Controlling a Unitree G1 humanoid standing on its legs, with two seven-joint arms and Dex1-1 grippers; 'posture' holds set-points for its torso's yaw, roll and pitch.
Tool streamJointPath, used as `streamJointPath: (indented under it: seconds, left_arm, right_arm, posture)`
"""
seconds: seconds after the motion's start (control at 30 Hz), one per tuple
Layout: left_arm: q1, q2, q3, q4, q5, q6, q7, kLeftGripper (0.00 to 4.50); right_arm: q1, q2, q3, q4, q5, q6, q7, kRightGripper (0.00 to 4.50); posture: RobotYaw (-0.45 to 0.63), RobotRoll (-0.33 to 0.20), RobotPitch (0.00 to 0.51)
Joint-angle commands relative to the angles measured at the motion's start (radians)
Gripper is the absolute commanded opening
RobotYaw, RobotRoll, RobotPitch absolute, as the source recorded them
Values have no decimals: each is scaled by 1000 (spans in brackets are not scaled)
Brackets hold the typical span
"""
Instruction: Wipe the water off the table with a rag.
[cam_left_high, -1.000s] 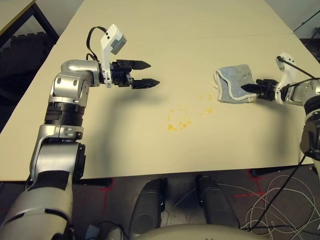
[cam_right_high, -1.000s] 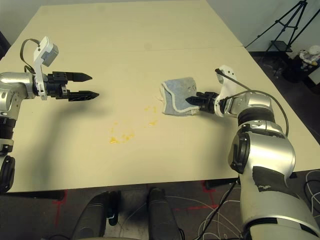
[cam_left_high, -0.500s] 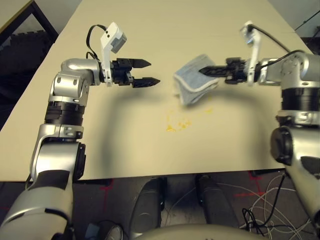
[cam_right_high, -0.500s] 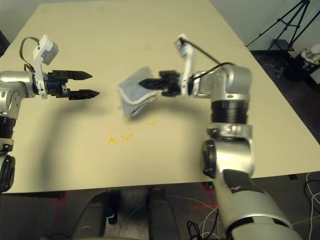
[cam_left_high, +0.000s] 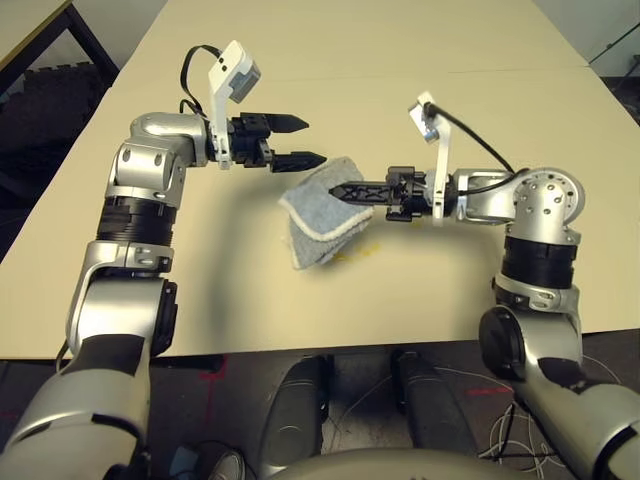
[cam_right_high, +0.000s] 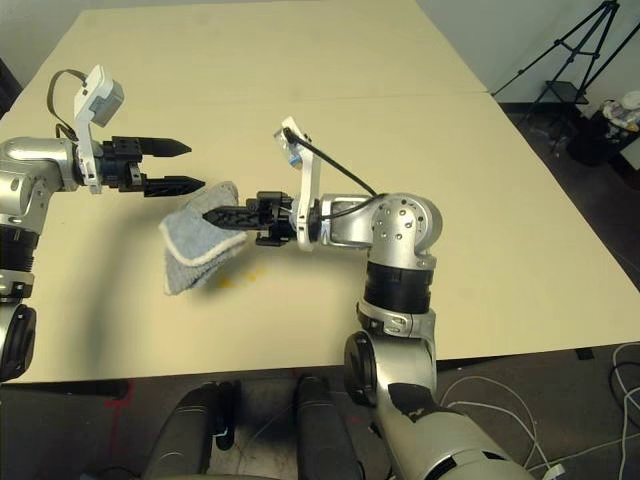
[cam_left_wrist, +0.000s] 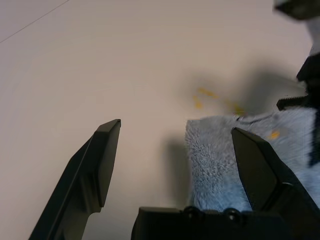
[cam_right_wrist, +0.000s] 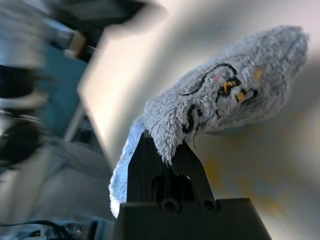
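My right gripper (cam_left_high: 340, 192), pinching the rag (cam_left_high: 325, 212), has just swung it left to my spread left gripper (cam_left_high: 316, 142), beside the yellow water (cam_left_high: 368, 250) on the near table (cam_left_high: 440, 290), so wiping can probably begin.

Black tripod (cam_right_high: 565, 62) on dark floor (cam_right_high: 545, 135). Pale grey wall (cam_right_high: 480, 30) behind tripod. Dark bin (cam_right_high: 597, 138) just right of tripod, light-coloured contents at top. Loose white cables (cam_right_high: 530, 415) on floor, well apart from tripod, nearer viewer. Red floor tape (cam_right_high: 118, 415) far left of tripod. Beige side desk (cam_left_high: 25, 25), dark-framed, well left of tripod.
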Motion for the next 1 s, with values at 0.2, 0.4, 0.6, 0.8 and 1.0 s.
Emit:
streamJointPath:
  seconds: [0.2, 0.4, 0.6, 0.8, 1.0]
  left_arm:
    - [-3, -9, -22, 26, 13, -18, -2, 4500]
    - [0, 10, -50, 31, 27, -9, -25, 4500]
    - [3, 12, -54, 26, 25, -11, -32, 4500]
    - [-2, 5, -53, 29, 28, -13, -34, 4500]
    - [-5, 3, -52, 32, 30, -16, -34, 4500]
  right_arm:
    - [29, -100, 90, 111, -177, -74, -64, 13]
    - [-20, -165, 114, 182, -249, -176, -48, 13]
    - [-90, -248, 138, 271, -329, -284, -30, 13]
    - [-156, -350, 165, 436, -438, -412, -4, 13]
    - [-177, -389, 181, 554, -498, -489, 43, 13]
  posture:
    - [-8, 0, 212]
    - [-14, 0, 213]
    - [-20, 0, 213]
    - [-23, 0, 212]
    - [-22, 0, 213]
